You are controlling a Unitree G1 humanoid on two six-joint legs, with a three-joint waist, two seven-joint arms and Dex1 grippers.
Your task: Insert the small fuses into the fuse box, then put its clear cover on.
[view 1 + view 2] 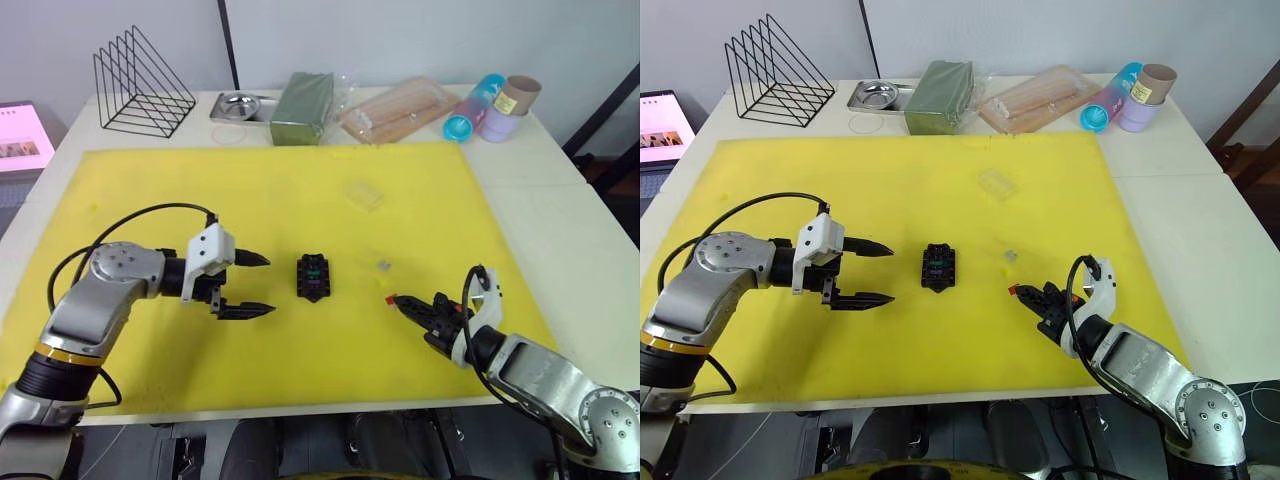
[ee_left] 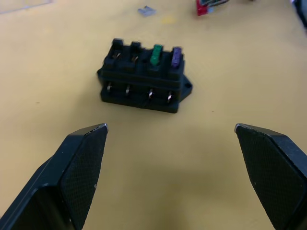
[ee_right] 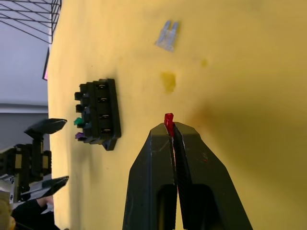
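Observation:
The black fuse box lies in the middle of the yellow mat, with a green fuse and a purple fuse standing in two of its slots. My left gripper is open just left of the box, nothing between its fingers. To the box's right, my right gripper is shut on the red fuse, held at its tips. The pale grey fuse lies loose on the mat between box and right gripper. The clear cover rests farther back on the mat.
Behind the mat stand a black wire rack, a small metal tray, a dark green block, a clear bag of sticks and some cups and tubes. A screen sits at the far left.

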